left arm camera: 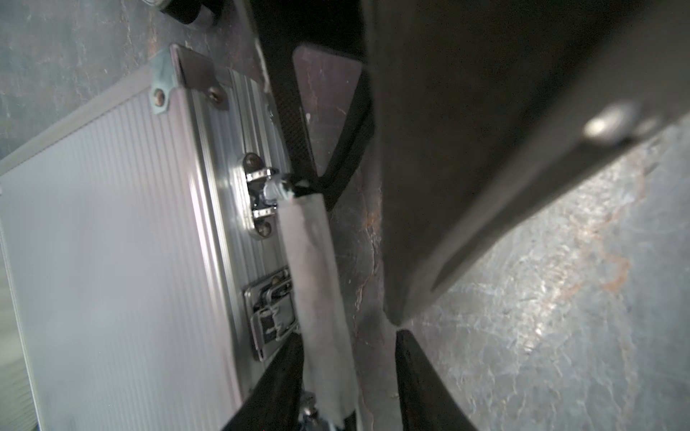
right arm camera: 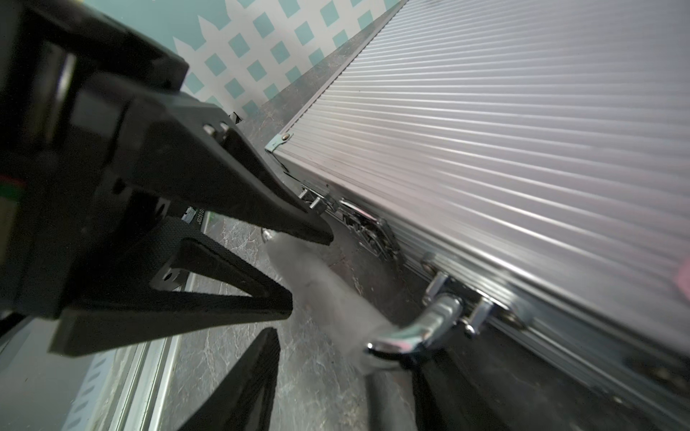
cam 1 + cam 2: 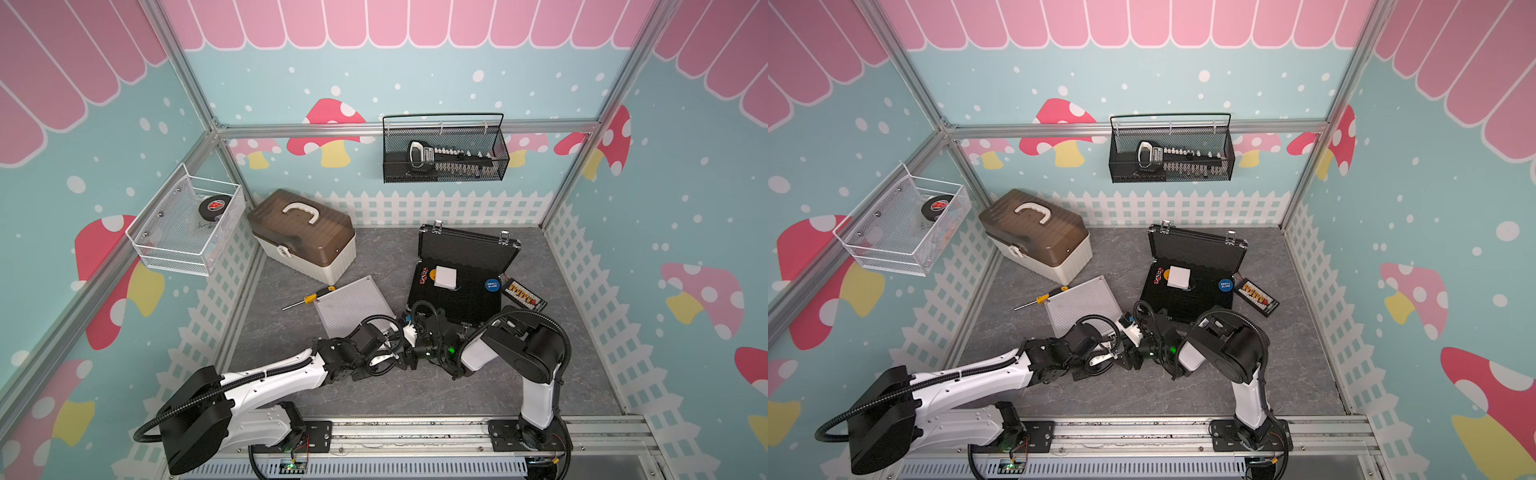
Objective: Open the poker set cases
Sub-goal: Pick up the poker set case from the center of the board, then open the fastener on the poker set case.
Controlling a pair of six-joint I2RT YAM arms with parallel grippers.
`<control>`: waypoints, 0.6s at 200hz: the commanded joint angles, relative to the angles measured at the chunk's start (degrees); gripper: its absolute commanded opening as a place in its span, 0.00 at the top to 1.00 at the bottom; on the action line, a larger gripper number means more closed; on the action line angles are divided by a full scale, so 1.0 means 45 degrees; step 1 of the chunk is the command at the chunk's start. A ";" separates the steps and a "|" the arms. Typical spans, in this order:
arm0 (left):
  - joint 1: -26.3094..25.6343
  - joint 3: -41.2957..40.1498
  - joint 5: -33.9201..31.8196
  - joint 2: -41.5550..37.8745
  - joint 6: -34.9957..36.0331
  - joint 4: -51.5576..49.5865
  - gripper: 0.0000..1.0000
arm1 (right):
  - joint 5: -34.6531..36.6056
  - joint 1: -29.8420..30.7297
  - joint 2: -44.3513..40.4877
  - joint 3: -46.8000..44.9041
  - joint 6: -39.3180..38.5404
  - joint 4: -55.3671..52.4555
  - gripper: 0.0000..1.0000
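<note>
- Both top views: silver case point(image 3: 353, 305), square, flat, ribbed aluminium with riveted corner caps, lies shut near the middle of the grey marbled tabletop point(image 3: 374, 257).
- Larger black case point(image 3: 467, 249), metal-edged, sits open toward the far right corner with its lid propped upright. Its dark lined base holds a white square block point(image 3: 445, 276) and a blue round disc point(image 3: 492, 285).
- Left wrist view: handle point(image 1: 317, 268) of the silver case, a chrome-ended bar wrapped in white cloth tape, next to a chrome latch point(image 1: 270, 313).
- Jaws of the left gripper point(image 1: 347, 336) stand parted astride the wrapped handle, one finger point(image 1: 283, 373) close against the wrap, the other clear of it; not clamped.
- Jaws of the right gripper point(image 2: 325, 354) stand apart with bare tabletop between them, one tip at the handle's hinged end; grasping nothing.
- Surroundings: white box with brown translucent lid point(image 3: 303, 237) toward the far left corner; yellow-handled screwdriver point(image 3: 309, 298) just beside the silver case; small black board point(image 3: 524, 296) beside the black case.
- Left arm point(image 3: 270, 374) and right arm point(image 3: 536, 345) crowd the silver case's near side, hiding its handle in both top views.
</note>
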 commanded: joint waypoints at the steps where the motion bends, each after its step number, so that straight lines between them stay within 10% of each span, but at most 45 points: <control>1: 0.0195 0.0262 0.0007 0.0282 -0.0026 -0.0266 0.66 | -0.0373 -0.0004 -0.0243 -0.0042 0.0124 0.1035 0.44; 72: 0.0363 0.0422 -0.0781 -0.0169 0.0183 -0.0418 0.92 | -0.0383 -0.0202 -0.1483 -0.0558 0.0134 0.0624 0.44; 120: 0.0460 0.0267 -0.1032 -0.1994 0.0618 -0.0400 1.00 | 0.1814 -0.0201 -0.4018 -0.0509 -0.3447 -0.3626 0.43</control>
